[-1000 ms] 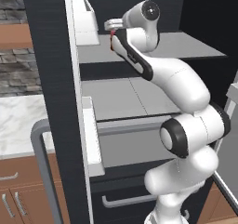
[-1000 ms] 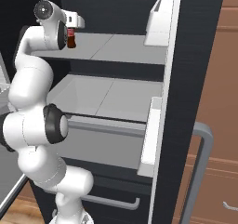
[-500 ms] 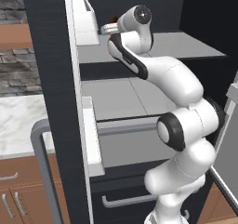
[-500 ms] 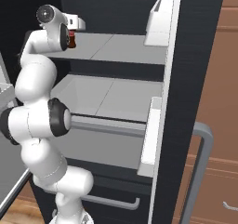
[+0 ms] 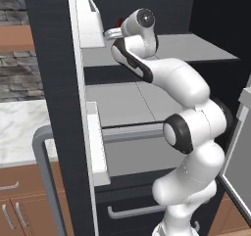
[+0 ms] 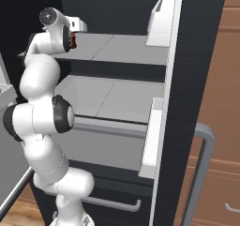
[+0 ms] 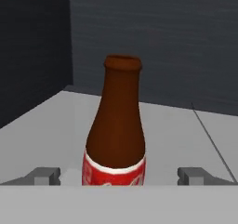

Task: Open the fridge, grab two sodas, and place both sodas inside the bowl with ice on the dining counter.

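The black fridge (image 5: 49, 59) stands with both doors open, its grey-white shelves showing. One dark brown soda (image 7: 116, 135) with a red label stands upright on the top shelf (image 5: 196, 49), and a bit of its label (image 6: 73, 40) peeks past my wrist. My gripper (image 7: 119, 175) is open, level with the label, with one fingertip (image 7: 44, 174) on each side of the bottle and apart from it. From the left base, the gripper (image 5: 112, 33) reaches in over that shelf. The second soda, the bowl with ice and the dining counter are out of view.
White door bins (image 5: 88, 14) (image 6: 161, 18) hang on the open doors close to the hand. A lower shelf (image 6: 117, 94) and a drawer with a grey bar handle (image 5: 135, 211) lie below. Marble-topped brown cabinets (image 5: 19, 127) flank the fridge.
The hand has turned and shifted a little left along the top shelf, closing in around the soda. The bottle has not moved.
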Motion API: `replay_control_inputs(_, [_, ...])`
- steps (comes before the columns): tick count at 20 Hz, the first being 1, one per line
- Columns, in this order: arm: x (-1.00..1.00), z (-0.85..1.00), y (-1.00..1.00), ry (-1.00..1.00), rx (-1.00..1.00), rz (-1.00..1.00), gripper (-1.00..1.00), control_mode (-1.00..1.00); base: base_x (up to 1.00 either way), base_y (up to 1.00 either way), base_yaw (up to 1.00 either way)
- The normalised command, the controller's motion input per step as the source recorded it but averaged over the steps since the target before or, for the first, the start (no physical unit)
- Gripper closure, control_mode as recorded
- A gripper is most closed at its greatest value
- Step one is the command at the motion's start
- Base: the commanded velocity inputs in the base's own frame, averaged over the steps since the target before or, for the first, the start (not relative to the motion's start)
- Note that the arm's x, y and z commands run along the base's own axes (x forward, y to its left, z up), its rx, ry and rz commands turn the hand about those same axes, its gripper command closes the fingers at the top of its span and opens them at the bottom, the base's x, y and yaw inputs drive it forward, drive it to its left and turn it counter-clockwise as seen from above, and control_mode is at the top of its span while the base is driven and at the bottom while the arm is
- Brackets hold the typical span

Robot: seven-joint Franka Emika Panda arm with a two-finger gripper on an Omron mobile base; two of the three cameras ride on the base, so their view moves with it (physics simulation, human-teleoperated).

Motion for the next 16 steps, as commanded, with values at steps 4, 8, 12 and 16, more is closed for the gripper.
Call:
replay_control_inputs(4, [0.17,-0.15,0.08,0.03,-0.02,0.0,-1.0,-1.0,0.0,0.0,0.0])
replay_control_inputs(8, [0.14,-0.2,0.11,0.04,-0.05,0.0,1.0,-1.0,0.0,0.0,0.0])
replay_control_inputs(12, [0.08,-0.14,0.07,0.03,-0.03,0.0,1.0,-1.0,0.0,0.0,0.0])
replay_control_inputs(16, [0.0,-0.1,0.0,0.02,-0.03,0.0,1.0,-1.0,0.0,0.0,0.0])
